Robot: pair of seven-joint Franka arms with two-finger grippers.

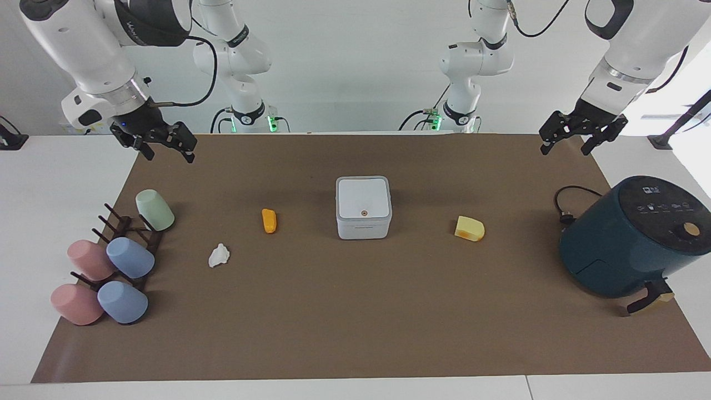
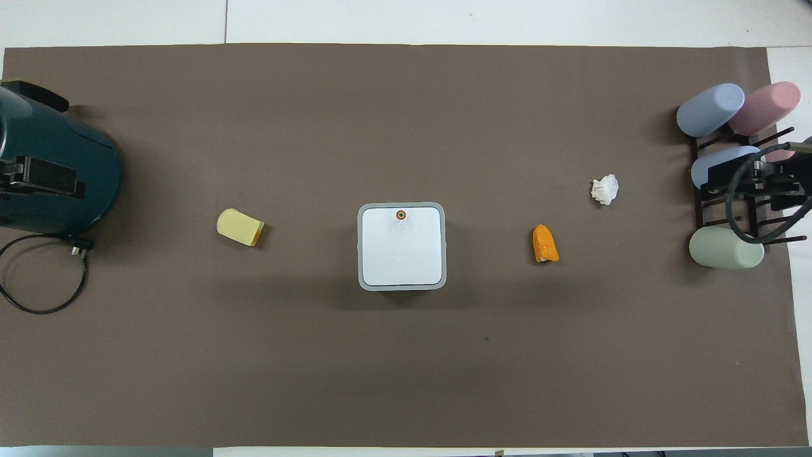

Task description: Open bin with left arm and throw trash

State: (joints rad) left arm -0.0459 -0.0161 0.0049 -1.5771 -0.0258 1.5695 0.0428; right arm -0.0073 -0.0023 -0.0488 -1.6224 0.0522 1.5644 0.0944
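Three scraps lie loose around my closed bin (image 1: 364,207): orange piece (image 1: 269,220) and tissue wad (image 1: 219,255) toward my right arm's end, yellow wedge (image 1: 470,228) toward my left's. My left end effector (image 1: 581,133) and right end effector (image 1: 161,141) hang released, holding nothing, above the surface (image 1: 355,322).

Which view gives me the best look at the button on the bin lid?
The overhead view: the bin is seen square from above, its closed lid flat to the camera, the button at the edge farther from the robots. The facing view shows the same button smaller, on a foreshortened lid.
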